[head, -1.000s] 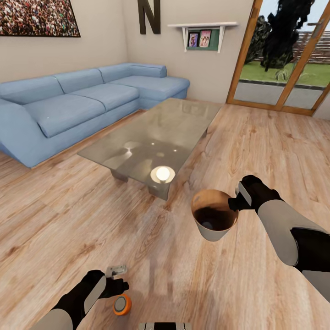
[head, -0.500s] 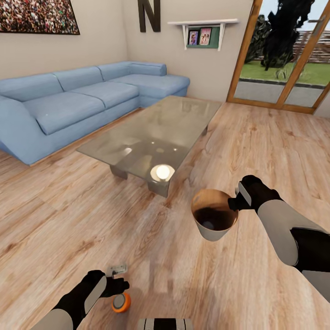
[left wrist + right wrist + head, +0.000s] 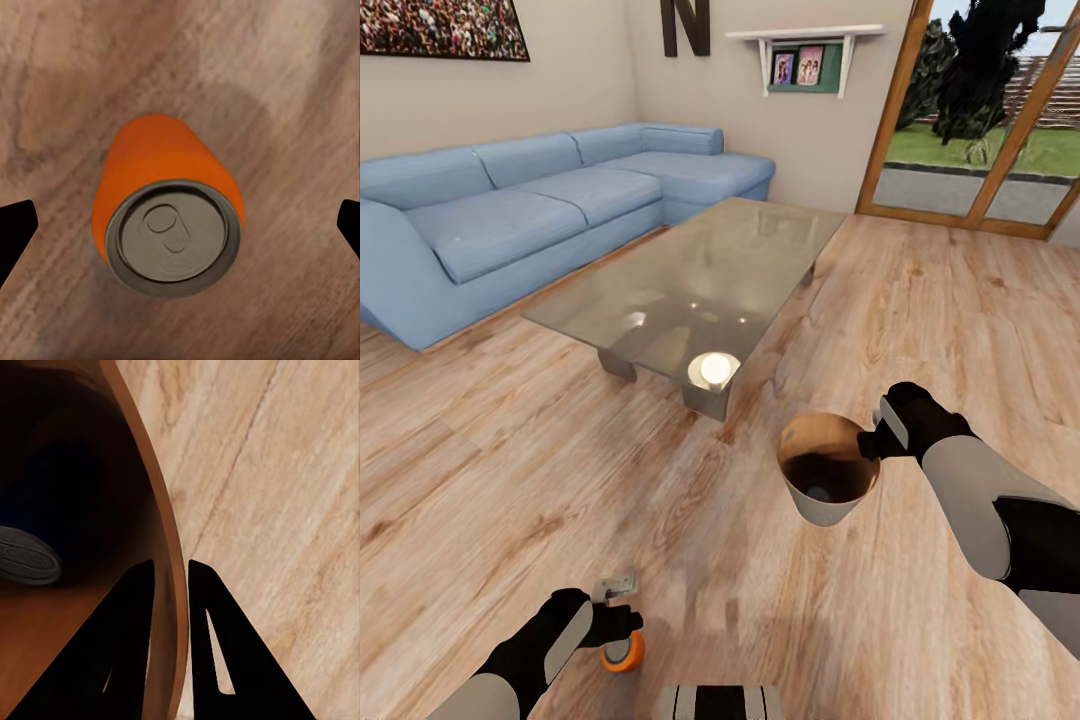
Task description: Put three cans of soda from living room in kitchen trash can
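**A:** Where's the can?

**B:** Soda can (image 3: 169, 225) stands upright on the wood floor (image 3: 790, 620), dead centre between my left fingers (image 3: 16, 229). They're spread wide, one tip out at each side, well clear of the can walls. In the head view the left gripper (image 3: 618, 628) sits right over it.

**A:** Right side?

**B:** Right gripper (image 3: 171, 645) has its fingers pinched narrow on the rim of the trash can (image 3: 826, 470), one inside the wall, one outside. Bin hangs off the floor, mouth up. A grey can top (image 3: 26, 556) already lies in the bottom.

**A:** Handling?

**B:** My guess: light, thin-walled, rigid enough but dents if squeezed hard. Smooth orange sides, probably slippery. Grey metal lid with pull tab, plain cylinder. I'd take it at mid-height across the round body, not the lid rim, with moderate force.

**A:** Bin?

**B:** Smooth whitish-grey tapered bucket, copper-brown and dark inside. A rim pinch looks marginal; expect swing while driving.
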### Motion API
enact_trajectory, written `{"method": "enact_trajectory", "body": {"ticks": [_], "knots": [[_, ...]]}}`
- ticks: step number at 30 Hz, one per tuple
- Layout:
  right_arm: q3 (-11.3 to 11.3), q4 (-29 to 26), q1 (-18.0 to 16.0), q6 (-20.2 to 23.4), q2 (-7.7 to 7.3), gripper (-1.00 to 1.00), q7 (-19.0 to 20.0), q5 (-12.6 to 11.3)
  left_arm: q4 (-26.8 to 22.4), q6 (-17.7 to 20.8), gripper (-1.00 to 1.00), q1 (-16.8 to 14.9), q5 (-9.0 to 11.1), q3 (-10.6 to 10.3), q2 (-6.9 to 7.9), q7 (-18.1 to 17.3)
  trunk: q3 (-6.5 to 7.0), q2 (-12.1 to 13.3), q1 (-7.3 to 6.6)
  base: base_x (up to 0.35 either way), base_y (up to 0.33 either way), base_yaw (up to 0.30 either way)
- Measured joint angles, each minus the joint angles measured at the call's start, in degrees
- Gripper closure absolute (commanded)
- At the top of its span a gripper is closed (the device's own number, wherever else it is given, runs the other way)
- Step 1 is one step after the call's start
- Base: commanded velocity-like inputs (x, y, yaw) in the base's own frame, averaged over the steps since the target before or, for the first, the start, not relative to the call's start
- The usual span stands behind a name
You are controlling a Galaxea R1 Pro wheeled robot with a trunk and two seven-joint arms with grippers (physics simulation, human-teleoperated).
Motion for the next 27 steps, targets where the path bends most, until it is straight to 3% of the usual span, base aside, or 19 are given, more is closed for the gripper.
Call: {"method": "enact_trajectory", "body": {"ticks": [14,19,27], "knots": [[0.0,0.03,-0.01,0.0,0.0,1.0,0.0,0.02,-0.15,-0.09,-1.0,0.0,0.0,0.0,0.0,0.0,0.0,-0.01,-0.01,0.0,0.0,0.0],[0.01,0.02,0.0,0.0,0.0,1.0,0.0,0.0,0.03,-0.09,-1.0,0.0,0.0,0.0,0.0,0.03,-1.11,-0.07,0.13,0.0,0.0,0.0],[0.04,0.02,-0.02,0.0,0.0,1.0,0.01,-0.13,0.35,-0.09,-1.0,0.0,-0.03,0.0,-0.08,0.16,-1.11,-0.07,0.12,0.0,0.0,0.0]]}}
